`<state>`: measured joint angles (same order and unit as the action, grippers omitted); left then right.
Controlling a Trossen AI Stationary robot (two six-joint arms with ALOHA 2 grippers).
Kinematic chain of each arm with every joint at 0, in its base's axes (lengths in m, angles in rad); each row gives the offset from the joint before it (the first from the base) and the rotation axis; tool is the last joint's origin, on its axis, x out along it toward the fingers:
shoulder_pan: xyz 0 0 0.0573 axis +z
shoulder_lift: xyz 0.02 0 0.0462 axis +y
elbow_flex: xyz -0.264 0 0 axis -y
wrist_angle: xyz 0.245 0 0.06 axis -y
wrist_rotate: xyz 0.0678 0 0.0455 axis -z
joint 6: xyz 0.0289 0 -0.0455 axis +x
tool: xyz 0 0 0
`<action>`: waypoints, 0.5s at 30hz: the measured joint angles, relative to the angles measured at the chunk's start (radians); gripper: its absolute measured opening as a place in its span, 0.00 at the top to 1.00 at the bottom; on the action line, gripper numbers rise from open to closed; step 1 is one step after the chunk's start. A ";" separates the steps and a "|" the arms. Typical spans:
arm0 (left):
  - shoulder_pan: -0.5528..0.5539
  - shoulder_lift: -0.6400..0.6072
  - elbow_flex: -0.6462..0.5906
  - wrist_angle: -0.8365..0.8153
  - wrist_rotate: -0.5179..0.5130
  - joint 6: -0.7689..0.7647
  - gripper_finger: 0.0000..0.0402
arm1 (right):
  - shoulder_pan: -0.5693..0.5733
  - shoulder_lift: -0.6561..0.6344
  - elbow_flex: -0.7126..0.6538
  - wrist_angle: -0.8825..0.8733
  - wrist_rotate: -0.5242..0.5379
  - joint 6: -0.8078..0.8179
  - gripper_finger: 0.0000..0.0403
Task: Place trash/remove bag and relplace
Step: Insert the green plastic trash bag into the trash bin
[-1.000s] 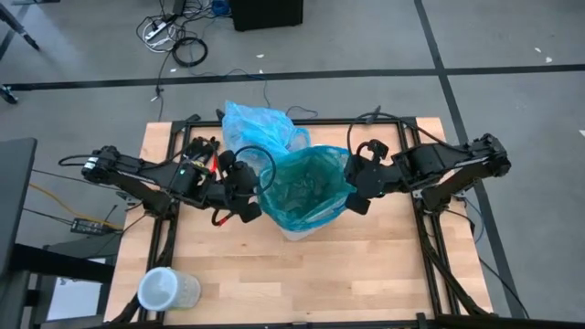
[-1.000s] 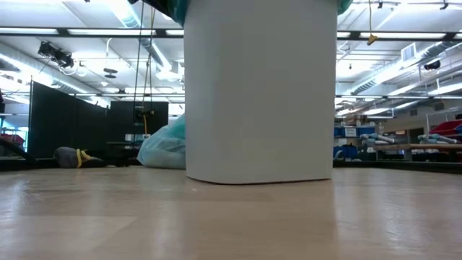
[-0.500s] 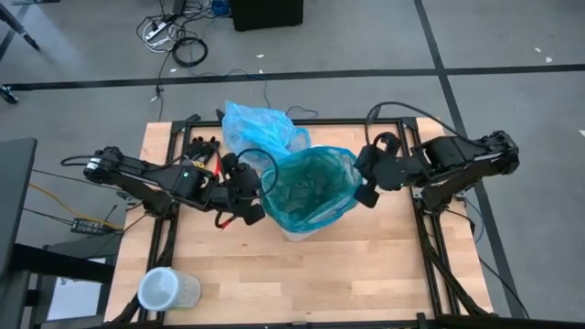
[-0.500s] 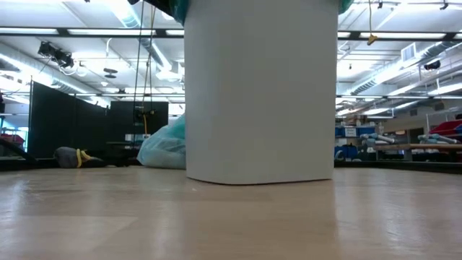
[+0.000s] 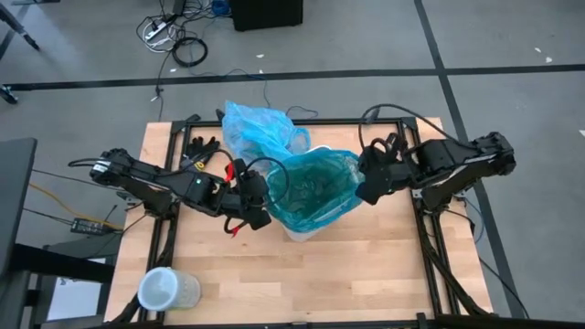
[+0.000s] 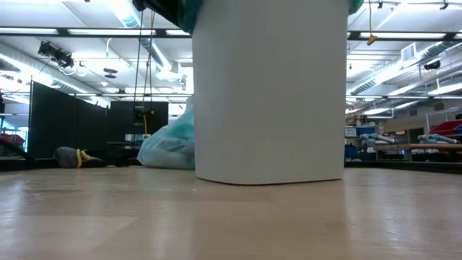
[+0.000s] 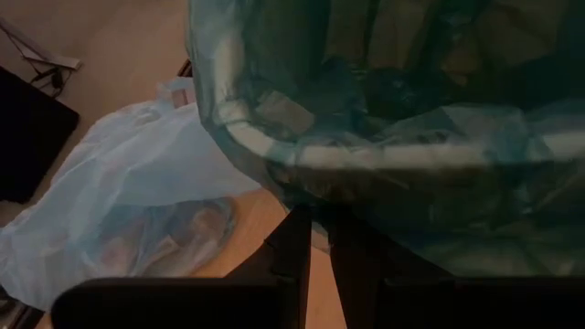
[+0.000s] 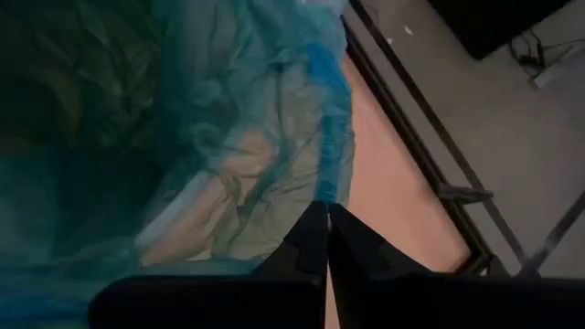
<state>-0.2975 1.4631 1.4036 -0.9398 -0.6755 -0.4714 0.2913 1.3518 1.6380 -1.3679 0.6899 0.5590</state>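
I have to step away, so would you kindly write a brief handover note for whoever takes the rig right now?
Left gripper: pinching the teal-green bag at the bin's left rim.
Right gripper: shut on the same bag's edge at the right rim.
The white bin stands mid-table, the teal-green bag spread over its mouth.
The light blue bag lies filled on the table behind the bin; black gloves lie left of it.
Done: old liner out. Left: finish seating the new one over the rim.
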 joint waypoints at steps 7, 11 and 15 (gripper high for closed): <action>0.000 0.000 0.000 0.003 0.001 -0.008 0.87 | 0.003 0.003 -0.119 0.112 -0.050 0.026 1.00; -0.004 0.000 0.000 0.007 0.000 -0.010 0.87 | 0.008 0.003 -0.172 0.198 -0.055 0.006 1.00; -0.005 0.000 0.000 0.013 -0.002 -0.012 0.87 | 0.000 0.003 -0.179 0.224 -0.055 -0.011 1.00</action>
<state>-0.3023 1.4631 1.4036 -0.9271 -0.6777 -0.4831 0.2913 1.3544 1.4586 -1.1435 0.6346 0.5479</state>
